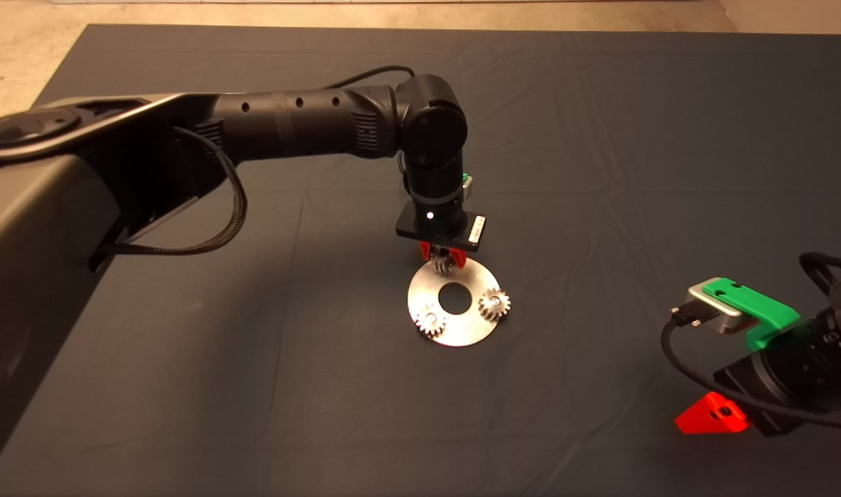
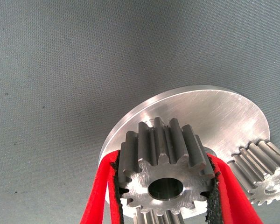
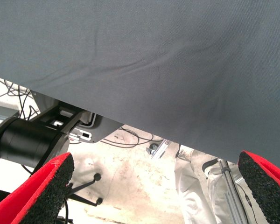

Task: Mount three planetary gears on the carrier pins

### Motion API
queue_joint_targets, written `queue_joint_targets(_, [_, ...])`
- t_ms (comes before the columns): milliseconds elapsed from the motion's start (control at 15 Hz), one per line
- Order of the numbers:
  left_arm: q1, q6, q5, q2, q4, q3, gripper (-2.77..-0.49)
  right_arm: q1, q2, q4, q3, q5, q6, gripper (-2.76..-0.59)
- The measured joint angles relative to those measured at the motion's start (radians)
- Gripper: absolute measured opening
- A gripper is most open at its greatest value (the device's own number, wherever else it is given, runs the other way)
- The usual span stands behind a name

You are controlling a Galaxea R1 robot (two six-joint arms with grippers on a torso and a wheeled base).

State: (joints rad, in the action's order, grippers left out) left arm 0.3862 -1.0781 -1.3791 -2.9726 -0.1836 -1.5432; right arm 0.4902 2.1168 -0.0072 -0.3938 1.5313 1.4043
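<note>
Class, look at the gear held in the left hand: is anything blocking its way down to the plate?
Nothing visible does. The left hand grips the gear above the plate's far edge; the two other gears sit apart.

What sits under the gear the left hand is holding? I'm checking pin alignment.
Under the held gear lies the round plate; the left hand grips it. The third pin does not have its gear on yet.

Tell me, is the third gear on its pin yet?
Not yet: the left gripper holds the third gear above the plate.
</note>
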Motion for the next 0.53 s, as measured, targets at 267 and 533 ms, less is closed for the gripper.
queue_joint_targets(267, [0.000,0.002,0.000,0.000,0.000,0.000,-2.53,0.000,0.000,0.000,0.000,0.000,0.000,-0.74])
queue_joint_targets(533, [0.001,0.002,0.000,0.000,0.000,0.001,-2.41,0.000,0.000,0.000,0.000,0.000,0.000,-0.74])
